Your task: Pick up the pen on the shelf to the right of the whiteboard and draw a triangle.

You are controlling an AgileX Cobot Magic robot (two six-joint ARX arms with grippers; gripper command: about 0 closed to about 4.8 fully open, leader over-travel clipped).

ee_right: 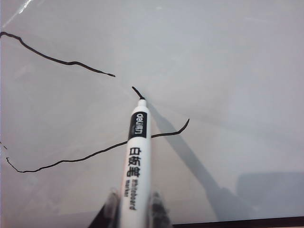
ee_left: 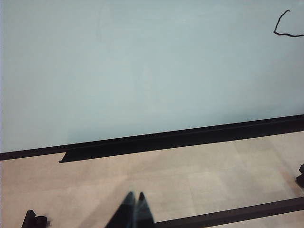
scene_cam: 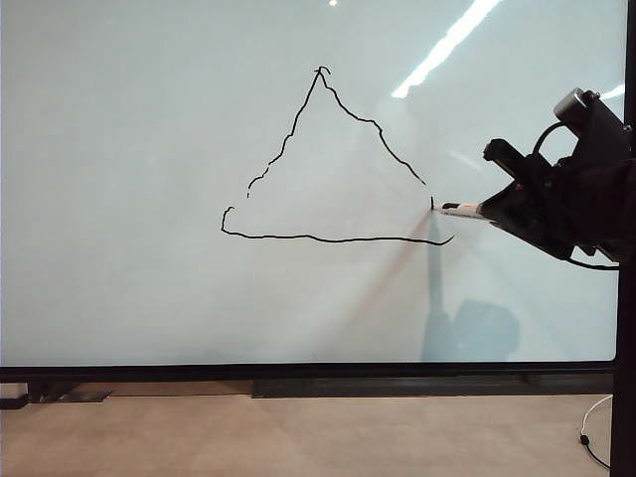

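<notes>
We see bright overhead glare streaking the whiteboard's [scene_cam: 149, 248] upper right corner; the pen [ee_right: 135, 161] casts a soft shadow; images stay sharp.

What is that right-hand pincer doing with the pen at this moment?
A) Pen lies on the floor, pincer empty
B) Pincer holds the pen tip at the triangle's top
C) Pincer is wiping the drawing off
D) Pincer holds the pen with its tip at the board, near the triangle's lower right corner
D: the right pincer grips the pen, whose tip meets the whiteboard by a short mark near the triangle's lower right corner.
</notes>
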